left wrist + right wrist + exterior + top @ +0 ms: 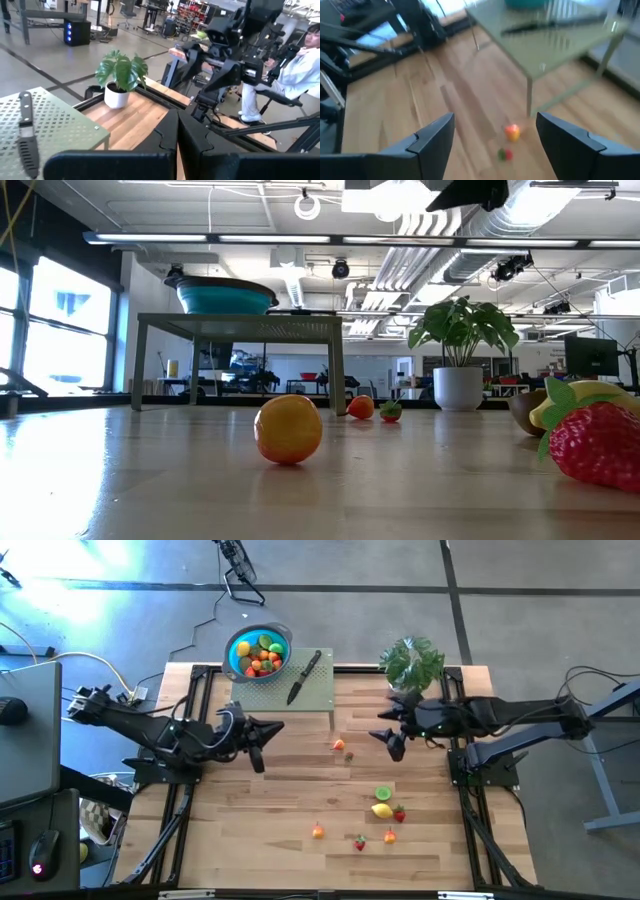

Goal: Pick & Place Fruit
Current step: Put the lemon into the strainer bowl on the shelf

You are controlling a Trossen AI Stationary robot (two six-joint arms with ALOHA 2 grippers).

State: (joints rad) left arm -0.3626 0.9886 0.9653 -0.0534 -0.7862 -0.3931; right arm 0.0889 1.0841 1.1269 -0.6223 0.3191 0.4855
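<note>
Small toy fruit pieces lie loose on the wooden table: an orange piece [339, 744] and a small green-and-red one [349, 755] at the middle, and a cluster nearer the front with a lime half [382, 794], a lemon [381, 810], a strawberry [399, 814] and an orange [318, 831]. More fruit fills the blue bowl [258, 652], which stands on a green perforated stand [318, 690]. My left gripper [272, 728] hovers shut at the left of the middle. My right gripper [385, 743] hovers open right of the orange piece [512, 131], tipped down toward it.
A black-handled knife [303, 677] lies on the stand beside the bowl. A potted plant [412, 662] stands at the table's far right. A person [300, 70] sits beyond the table's right side. Bare wood lies between the middle fruit and the front cluster.
</note>
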